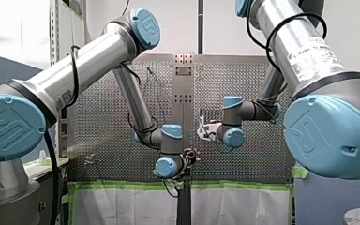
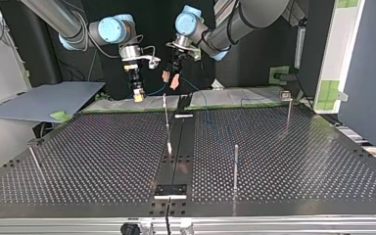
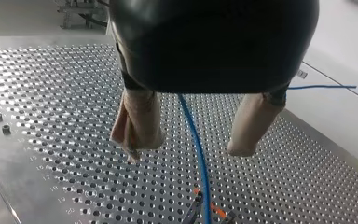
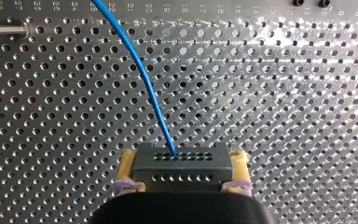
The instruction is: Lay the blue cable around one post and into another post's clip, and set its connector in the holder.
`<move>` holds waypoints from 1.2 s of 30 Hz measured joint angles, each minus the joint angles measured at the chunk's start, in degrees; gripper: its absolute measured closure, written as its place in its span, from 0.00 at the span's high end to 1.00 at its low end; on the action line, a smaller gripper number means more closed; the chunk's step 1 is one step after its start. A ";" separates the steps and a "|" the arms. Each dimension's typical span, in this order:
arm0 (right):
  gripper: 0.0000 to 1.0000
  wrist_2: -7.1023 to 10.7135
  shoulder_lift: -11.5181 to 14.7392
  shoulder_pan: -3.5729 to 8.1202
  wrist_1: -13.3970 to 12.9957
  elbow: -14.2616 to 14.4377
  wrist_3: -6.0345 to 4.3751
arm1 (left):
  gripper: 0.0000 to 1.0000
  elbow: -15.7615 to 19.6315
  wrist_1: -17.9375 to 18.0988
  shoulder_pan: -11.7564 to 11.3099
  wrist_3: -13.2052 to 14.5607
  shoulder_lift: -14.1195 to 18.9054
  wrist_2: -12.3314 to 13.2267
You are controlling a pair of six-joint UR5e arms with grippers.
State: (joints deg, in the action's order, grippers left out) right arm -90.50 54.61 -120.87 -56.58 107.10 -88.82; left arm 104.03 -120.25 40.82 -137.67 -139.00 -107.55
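Closest in the top view, a dark plate sits at the desk's edge; it may be the holder. Thin posts stand further back. Both tools hang at the far edge. My right tool squeezes the dark connector, and the blue cable comes out of it. My left tool is wide open, and the cable runs between its pads, untouched. The cable looks light and bendy, so it will flop. The hard connector seems the best place to hold.
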 joint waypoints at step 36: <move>0.00 0.97 -0.05 0.28 0.83 0.00 -0.27 | 0.05 -1.83 -2.26 0.04 6.70 0.02 -5.65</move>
State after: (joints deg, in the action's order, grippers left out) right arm -89.53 54.57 -120.58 -55.75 107.11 -89.09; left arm 102.20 -122.51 40.86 -130.97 -138.97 -113.20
